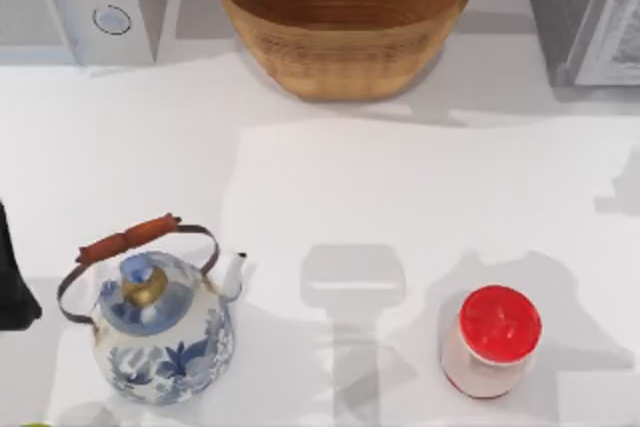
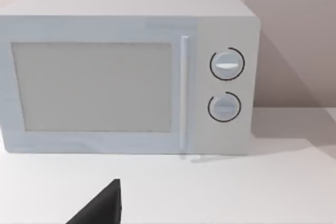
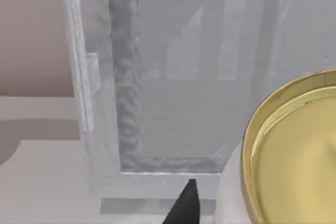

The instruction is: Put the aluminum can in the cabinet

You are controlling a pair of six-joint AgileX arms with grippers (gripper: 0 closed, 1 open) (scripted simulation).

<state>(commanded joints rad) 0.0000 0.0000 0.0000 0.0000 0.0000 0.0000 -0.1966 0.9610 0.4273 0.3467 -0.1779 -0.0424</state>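
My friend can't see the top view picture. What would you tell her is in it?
A white table seen from above holds a blue-and-white teapot at front left and a red-lidded can at front right. Behind sit a wicker basket, a microwave and a grey cabinet.

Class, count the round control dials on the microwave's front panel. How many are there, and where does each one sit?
2. On the microwave, an upper dial and a lower dial sit stacked on the panel beside the door. The top view shows the same pair at the table's back left.
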